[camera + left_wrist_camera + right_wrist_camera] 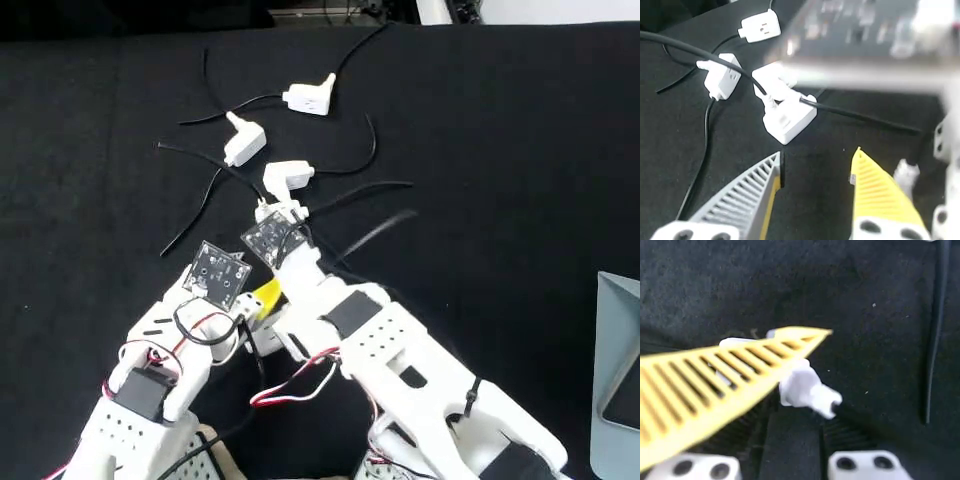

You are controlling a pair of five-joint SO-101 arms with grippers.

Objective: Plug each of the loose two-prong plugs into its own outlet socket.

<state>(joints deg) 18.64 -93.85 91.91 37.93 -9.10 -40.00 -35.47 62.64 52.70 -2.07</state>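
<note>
the plug (802,387) you are working with is sitting in the right gripper (815,372), whose dark jaws are clamping its white body. it is hanging low over the black table (520,150) near the middle, just short of the nearest outlet socket (288,177), and i cannot tell whether it is touching the cloth. three more white sockets are lying beyond toward the far edge, one socket (243,140) just past the nearest and the farthest socket (310,97) closest to that edge, with black cords (374,145) curling over the cloth around them. the left gripper (817,156) is waiting beside the right one, its jaws standing wide apart with nothing between them, and it is facing the same nearest socket. i am judging that you are in the carry-and-align step, with the insertion not yet made. the next move is calling for you to turn the prongs to face the slots and push straight in, probably with the left gripper pinning the light socket so it is not sliding away. no brand, label or writing is showing legibly on the plug or the sockets.
</note>
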